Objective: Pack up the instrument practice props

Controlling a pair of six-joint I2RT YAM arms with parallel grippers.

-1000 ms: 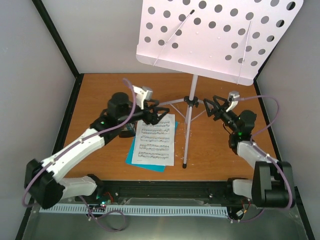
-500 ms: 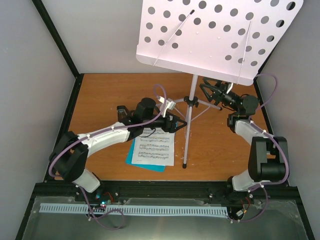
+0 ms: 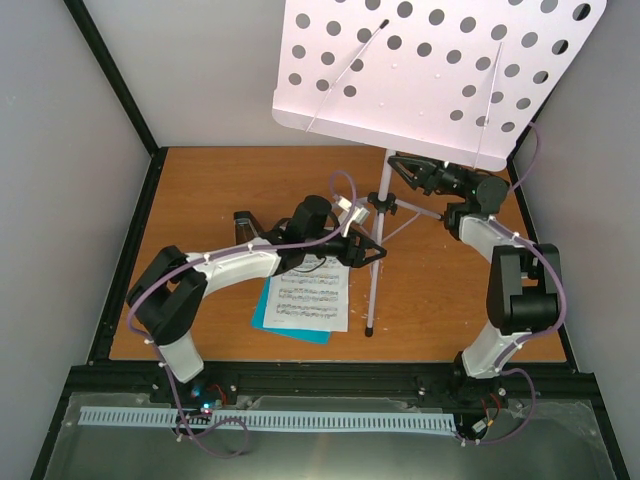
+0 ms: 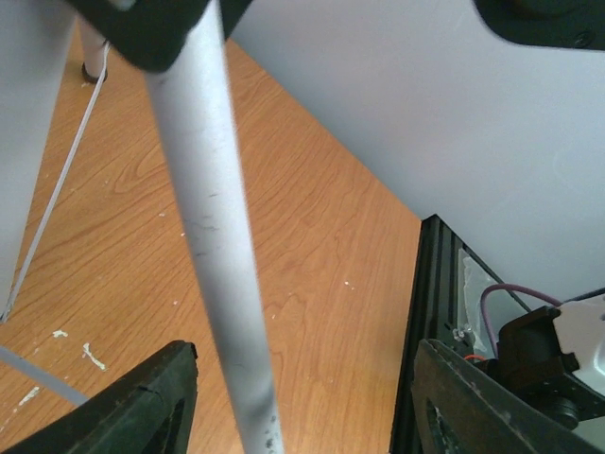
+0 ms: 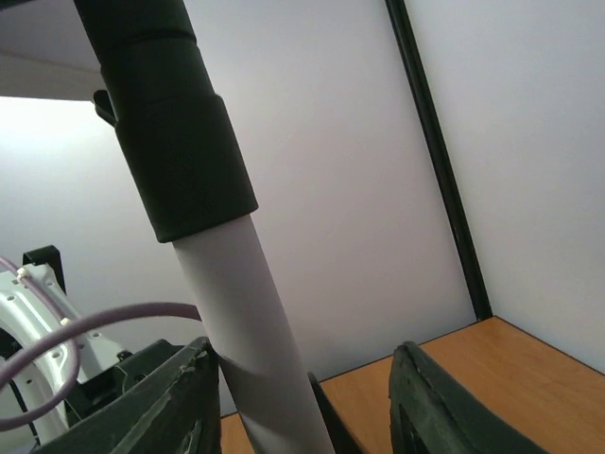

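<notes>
- The surface (image 3: 200, 190) carries all the props. The stand is right of centre, the papers at near centre, and a small dark thing to the left.
- The stand (image 3: 376, 262) is upright on its tripod, with the white perforated desk (image 3: 440, 70) tilted high above the far side. We judge it top-heavy, so a sideways shove low on the pole could tip it, and the desk could hit the right wall.
- The folder (image 3: 262, 312) lies flat, with only its left and near edges showing.
- The sheet (image 3: 312, 295) lies on top of the folder, just left of the stand's near leg. If the stand is dragged and not lifted, that leg could catch the sheet and crease or scatter it.
- The left claw (image 4: 302, 397) is part open astride the lower pole and holds nothing. The pole is close to one finger (image 4: 142, 407), so we expect closing to push the pole across before it grips.
- The right claw (image 5: 302, 397) is part open around the pole just below the black collar and grips nothing. The pole is against one finger (image 5: 161, 402), with a clear gap to the other. If one claw bites before the other, the stand may twist.
- The metronome (image 3: 243, 226) is just behind the left forearm, and we think a swing of the elbow could knock it over.
</notes>
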